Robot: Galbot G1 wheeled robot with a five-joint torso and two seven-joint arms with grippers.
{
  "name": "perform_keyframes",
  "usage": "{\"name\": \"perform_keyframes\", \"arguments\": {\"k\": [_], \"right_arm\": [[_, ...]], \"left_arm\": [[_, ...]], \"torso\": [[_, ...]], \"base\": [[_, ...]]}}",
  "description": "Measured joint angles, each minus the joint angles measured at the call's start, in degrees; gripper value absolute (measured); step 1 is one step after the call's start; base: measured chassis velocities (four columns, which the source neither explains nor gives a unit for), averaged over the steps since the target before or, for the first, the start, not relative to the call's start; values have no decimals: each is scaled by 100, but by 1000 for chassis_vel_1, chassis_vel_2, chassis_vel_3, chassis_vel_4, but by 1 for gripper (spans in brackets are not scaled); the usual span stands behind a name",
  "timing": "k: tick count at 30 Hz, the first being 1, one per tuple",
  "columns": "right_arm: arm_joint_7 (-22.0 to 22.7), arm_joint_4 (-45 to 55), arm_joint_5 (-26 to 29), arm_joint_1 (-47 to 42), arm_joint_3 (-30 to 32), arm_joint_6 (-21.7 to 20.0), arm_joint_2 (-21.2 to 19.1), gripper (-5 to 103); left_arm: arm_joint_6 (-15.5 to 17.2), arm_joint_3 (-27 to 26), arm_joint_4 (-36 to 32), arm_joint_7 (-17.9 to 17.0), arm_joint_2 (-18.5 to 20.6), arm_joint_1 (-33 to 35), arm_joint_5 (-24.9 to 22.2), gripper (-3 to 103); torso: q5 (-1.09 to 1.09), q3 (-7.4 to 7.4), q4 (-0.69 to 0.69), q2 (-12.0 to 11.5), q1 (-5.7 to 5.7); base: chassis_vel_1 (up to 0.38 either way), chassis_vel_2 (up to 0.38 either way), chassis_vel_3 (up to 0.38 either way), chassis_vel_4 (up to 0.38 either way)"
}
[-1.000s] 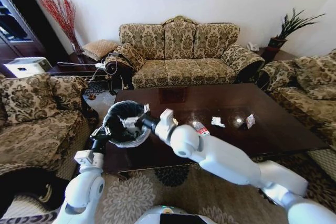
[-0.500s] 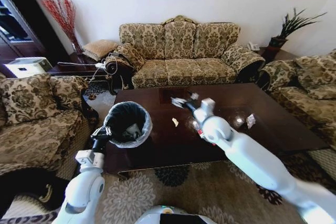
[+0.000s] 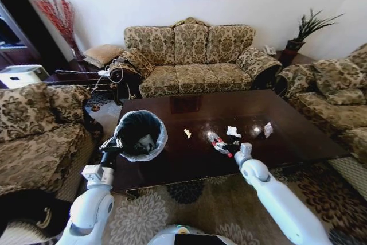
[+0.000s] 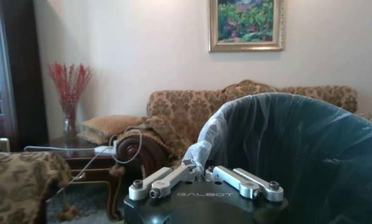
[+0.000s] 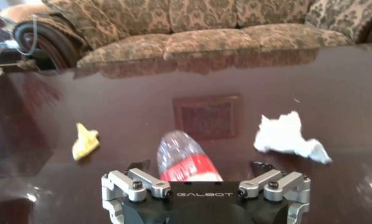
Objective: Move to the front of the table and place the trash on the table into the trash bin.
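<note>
Right gripper (image 5: 201,172) spread open around the bottle (image 5: 184,163) low in the right wrist view, trash bin (image 3: 139,136) clamped by left gripper (image 3: 110,144) mid-left in the head view

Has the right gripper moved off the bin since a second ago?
Yes. The right gripper has swung rightward from the bin across the table and now sits at the bottle.

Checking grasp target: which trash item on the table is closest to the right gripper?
The clear plastic bottle with red label, lying between the open fingers of the right gripper. The white paper wad and yellowish scrap lie farther off to either side.
</note>
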Motion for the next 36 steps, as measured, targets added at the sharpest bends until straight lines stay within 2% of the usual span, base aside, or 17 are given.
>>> {"name": "perform_keyframes", "arguments": {"k": [7, 9, 11, 12, 13, 15, 16, 17, 21, 23, 25, 26, 33, 36], "right_arm": [[-151, -452, -223, 190, -194, 97, 183, 101], [-248, -705, -260, 344, -331, 137, 277, 91], [-260, -803, -261, 401, -369, 148, 326, 91], [-260, -893, -261, 449, -396, 159, 371, 80], [-261, -998, -266, 496, -422, 183, 413, 75], [-268, -1056, -274, 520, -442, 203, 432, 75], [-282, -1115, -293, 553, -488, 231, 439, 64], [-283, -1120, -295, 558, -501, 238, 439, 64], [-232, -1083, -291, 636, -606, 276, 413, 42], [-202, -1053, -286, 647, -621, 288, 406, 42], [-145, -953, -260, 661, -636, 299, 382, 33], [-145, -953, -260, 661, -636, 299, 382, 33], [175, -431, -222, 637, -649, 405, 282, 14], [279, -128, -249, 624, -655, 458, 234, 14]], "left_arm": [[-15, -8, -28, -9, 20, 11, -35, 2], [-15, -14, -41, -10, 21, 13, -38, 2], [-15, -15, -44, -10, 20, 16, -38, 2], [-15, -16, -51, -10, 19, 21, -38, 2], [-15, -18, -60, -9, 19, 29, -38, 2], [-15, -22, -69, -9, 16, 39, -38, 2], [-16, -33, -91, -8, 13, 64, -37, 2], [-15, -35, -95, -9, 12, 68, -37, 2], [-21, -42, -120, -8, 12, 78, -39, 2], [-21, -37, -123, -8, 12, 75, -39, 2], [-22, -23, -123, -8, 2, 71, -39, 2], [-22, -23, -123, -8, 2, 71, -39, 2], [-29, -5, -124, 2, -23, 64, -25, 2], [-32, -5, -124, 2, -30, 67, -25, 2]], "torso": [[1, 0, 3, 0, 0], [-1, 0, 2, 0, 0], [-1, 0, 2, 0, 0], [0, 0, 2, 0, 0], [0, 0, 3, 0, 0], [0, 0, 2, 0, 0], [-1, 0, 1, 0, 1], [-1, 0, 1, 0, 1], [-1, 0, 1, 0, 1], [0, 1, 2, 0, 1], [0, 1, 1, 0, 1], [0, 1, 1, 0, 1], [0, 1, 1, 0, 1], [0, 1, 1, 0, 1]], "base": [[0, 0, 0, 0], [0, 0, 0, 0], [0, 0, 0, 0], [0, 0, 0, 0], [0, 0, 0, 0], [0, 0, 0, 0], [0, 0, 0, 0], [0, 0, 0, 0], [0, 0, 0, 0], [0, 0, 0, 0], [0, 0, 0, 0], [0, 0, 0, 0], [0, 0, 0, 0], [0, 0, 0, 0]]}}
